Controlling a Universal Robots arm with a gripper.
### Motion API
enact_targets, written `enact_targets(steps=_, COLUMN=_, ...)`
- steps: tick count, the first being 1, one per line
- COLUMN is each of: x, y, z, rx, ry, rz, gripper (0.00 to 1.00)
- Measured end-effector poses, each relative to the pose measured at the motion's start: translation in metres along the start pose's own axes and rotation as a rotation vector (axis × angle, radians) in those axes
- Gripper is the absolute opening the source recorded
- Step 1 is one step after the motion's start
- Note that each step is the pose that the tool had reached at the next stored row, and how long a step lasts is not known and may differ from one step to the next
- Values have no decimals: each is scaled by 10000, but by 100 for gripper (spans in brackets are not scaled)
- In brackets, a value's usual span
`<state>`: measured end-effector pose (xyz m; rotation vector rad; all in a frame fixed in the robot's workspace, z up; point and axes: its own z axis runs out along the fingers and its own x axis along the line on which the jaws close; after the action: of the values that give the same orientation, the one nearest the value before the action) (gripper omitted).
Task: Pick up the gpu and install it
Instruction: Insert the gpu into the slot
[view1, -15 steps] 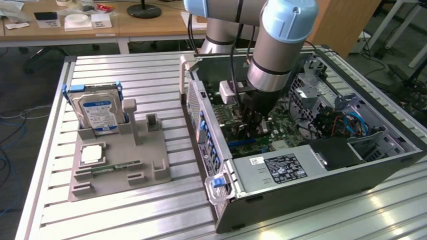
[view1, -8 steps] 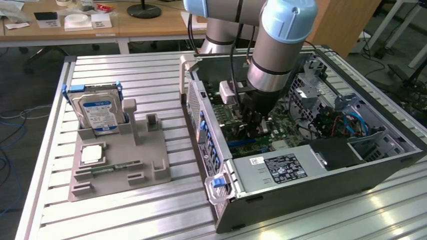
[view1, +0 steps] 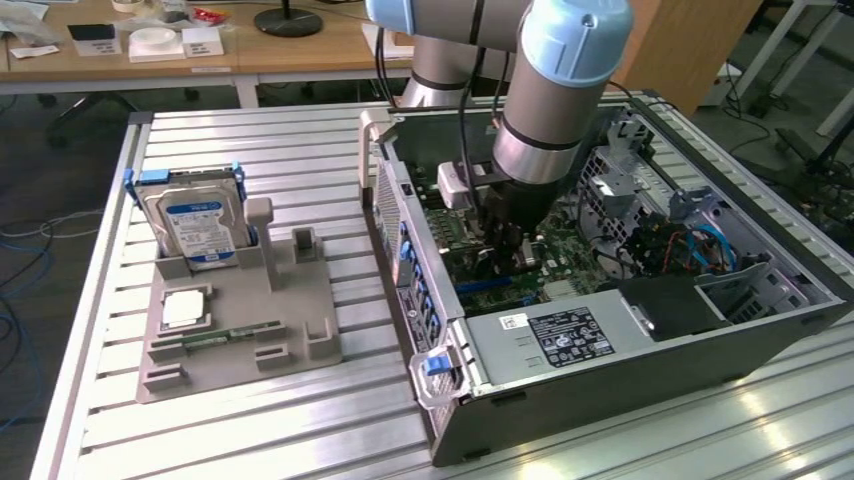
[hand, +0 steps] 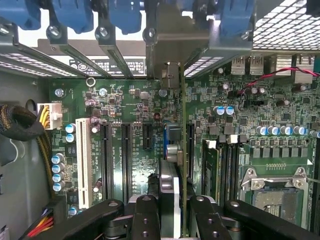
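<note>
In the wrist view the gpu (hand: 172, 150) is seen edge-on, standing upright over the green motherboard (hand: 120, 107) among its long black slots (hand: 126, 155). Its metal bracket (hand: 170, 45) lies against the case's rear slot openings. My gripper (hand: 175, 202) is shut on the gpu, with one black finger (hand: 145, 215) on either side of it. In the exterior view my gripper (view1: 514, 245) reaches straight down into the open computer case (view1: 641, 390), low over the motherboard. From there I cannot tell whether the card's lower edge sits in a slot.
A grey fixture (view1: 240, 330) on the slatted table holds a blue-labelled hard drive (view1: 198, 225) and a slim green memory stick (view1: 220, 338). Inside the case are the power supply (view1: 567, 335), a white slot (hand: 83, 162), the CPU socket (hand: 272, 187) and cable bundles (hand: 20, 122).
</note>
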<state>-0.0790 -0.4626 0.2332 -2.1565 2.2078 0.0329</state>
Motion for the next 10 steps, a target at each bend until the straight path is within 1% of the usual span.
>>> enact_targets(steps=5, x=1, y=4, z=7, rx=0, ry=-10, rz=0, gripper=28)
enact_targets(steps=10, x=2, y=5, z=44, rx=-1, ry=-28, rz=2, gripper=28)
